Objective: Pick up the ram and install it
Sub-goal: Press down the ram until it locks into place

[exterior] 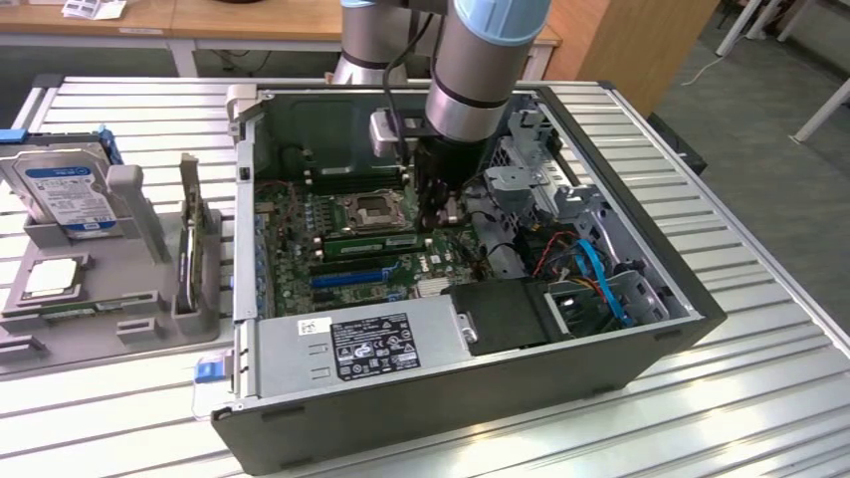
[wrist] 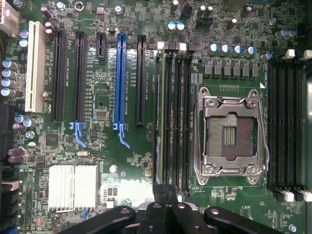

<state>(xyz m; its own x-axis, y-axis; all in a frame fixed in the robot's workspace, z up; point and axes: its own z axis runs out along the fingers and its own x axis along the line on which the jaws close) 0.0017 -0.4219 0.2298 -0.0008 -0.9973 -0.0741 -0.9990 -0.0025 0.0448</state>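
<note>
On the exterior view's left, a grey plastic holder tray (exterior: 80, 319) sits on the ribbed metal tabletop (exterior: 743, 398), carrying a silver hard drive with a blue label (exterior: 64, 194) stood upright and a flat silver processor chip (exterior: 51, 277) lying in front of it. Beside it, toward the middle, a thin dark card (exterior: 197, 244) stands on edge in the tray's slot.

Further right lies the open grey computer case (exterior: 439, 398) with its green motherboard (exterior: 299, 229) exposed. A silver power supply with a black label (exterior: 365, 349) fills the near corner, and blue and orange cables (exterior: 598, 274) crowd the drive bay on the exterior view's right.

The arm's grey and blue column (exterior: 472, 70) reaches down into the case, hiding part of the board. The black gripper (wrist: 165, 207) hangs just over the bank of black memory slots (wrist: 180, 117) next to the empty silver processor socket (wrist: 229, 131). Its fingers (wrist: 155, 214) are clenched together, grasping nothing that can be made out.

The long narrow green ram stick (wrist: 159, 112) sits edge-up in the outermost slot of that bank, in line with the fingers. The black and blue expansion slots (wrist: 121, 78) lie just beyond it, a finned silver heatsink (wrist: 73, 187) nearby.
</note>
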